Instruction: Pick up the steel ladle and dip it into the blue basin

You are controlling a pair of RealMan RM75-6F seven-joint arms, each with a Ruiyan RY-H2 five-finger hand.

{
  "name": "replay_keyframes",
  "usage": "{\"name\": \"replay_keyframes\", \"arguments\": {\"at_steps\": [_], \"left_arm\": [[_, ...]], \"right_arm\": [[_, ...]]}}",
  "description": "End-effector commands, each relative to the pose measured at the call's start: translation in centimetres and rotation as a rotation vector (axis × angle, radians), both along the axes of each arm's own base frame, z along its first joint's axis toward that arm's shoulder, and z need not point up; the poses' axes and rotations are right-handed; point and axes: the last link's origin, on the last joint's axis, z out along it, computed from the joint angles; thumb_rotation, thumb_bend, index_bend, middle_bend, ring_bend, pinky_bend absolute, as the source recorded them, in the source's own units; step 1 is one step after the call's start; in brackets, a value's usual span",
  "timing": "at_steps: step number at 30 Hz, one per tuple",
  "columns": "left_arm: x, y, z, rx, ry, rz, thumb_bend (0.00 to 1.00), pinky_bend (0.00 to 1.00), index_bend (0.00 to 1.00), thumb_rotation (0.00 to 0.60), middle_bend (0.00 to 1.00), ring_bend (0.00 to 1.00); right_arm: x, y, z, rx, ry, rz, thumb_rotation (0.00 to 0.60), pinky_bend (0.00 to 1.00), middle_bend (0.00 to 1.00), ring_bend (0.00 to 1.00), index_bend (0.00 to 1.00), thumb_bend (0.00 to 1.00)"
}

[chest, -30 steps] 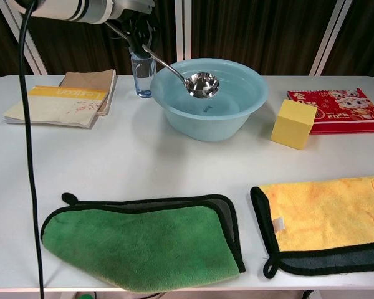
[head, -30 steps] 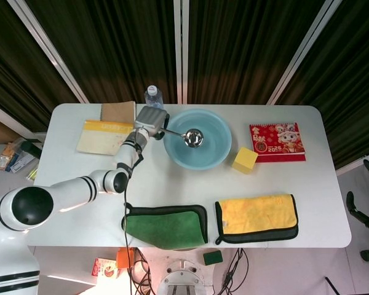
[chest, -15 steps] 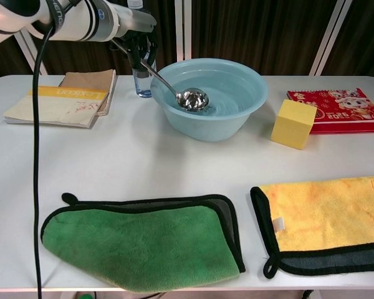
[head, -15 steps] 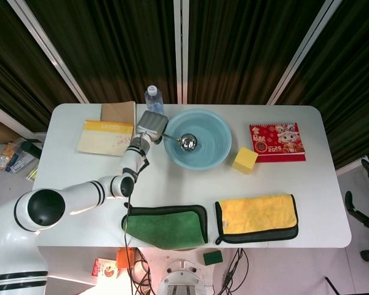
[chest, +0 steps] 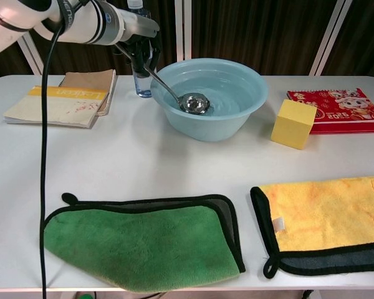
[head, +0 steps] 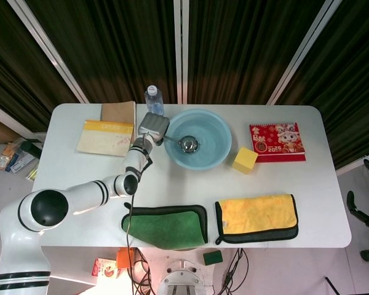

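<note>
White table [chest: 143,156], left hand [chest: 140,47] fingers pinching steel ladle [chest: 193,103], lowered into blue basin [chest: 237,118]

- Our left arm [head: 86,193] stretches forward across the table, wrist angled down.
- Our left hand [chest: 140,45] has its fingers closed around a thin handle.
- Our right hand is off to the right, beyond the table.

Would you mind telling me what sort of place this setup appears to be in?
Probably a robot test lab: a white table against dark curtains, set with staged props like a blue basin and folded cloths.
</note>
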Motion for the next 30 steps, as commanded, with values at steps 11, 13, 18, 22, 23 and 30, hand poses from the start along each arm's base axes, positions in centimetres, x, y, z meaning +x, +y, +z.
{"name": "replay_keyframes", "arguments": {"at_steps": [11, 13, 18, 22, 23, 30], "left_arm": [[2.1, 0.5, 2.9, -0.079, -0.057, 0.105, 0.45, 0.8, 0.76, 0.6, 0.68, 0.67], [2.4, 0.3, 3.2, -0.094, -0.064, 0.12, 0.45, 0.8, 0.76, 0.6, 0.68, 0.67], [3.4, 0.0, 4.1, -0.122, -0.048, 0.14, 0.46, 0.8, 0.76, 0.6, 0.68, 0.67], [4.6, -0.1, 5.1, -0.138, -0.04, 0.154, 0.46, 0.8, 0.76, 0.6, 0.68, 0.67], [4.8, -0.1, 5.4, -0.141, -0.039, 0.158, 0.46, 0.8, 0.76, 0.6, 0.68, 0.67], [6.5, -0.1, 6.5, -0.163, -0.041, 0.195, 0.48, 0.8, 0.76, 0.6, 0.68, 0.67]], "right_arm": [[-0.1, -0.3, 0.0, 0.002, -0.003, 0.0, 0.6, 0.0, 0.0, 0.0, 0.0, 0.51], [0.0, -0.3, -0.1, 0.003, -0.002, 0.002, 0.6, 0.0, 0.0, 0.0, 0.0, 0.51], [0.1, -0.5, 0.0, 0.002, 0.0, 0.005, 0.6, 0.0, 0.0, 0.0, 0.0, 0.51], [0.2, -0.6, -0.3, 0.009, 0.001, 0.005, 0.6, 0.0, 0.0, 0.0, 0.0, 0.51], [0.2, -0.6, -0.3, 0.01, 0.001, 0.005, 0.6, 0.0, 0.0, 0.0, 0.0, 0.51], [0.2, -0.8, -0.4, 0.008, -0.002, 0.005, 0.6, 0.0, 0.0, 0.0, 0.0, 0.51]]}}
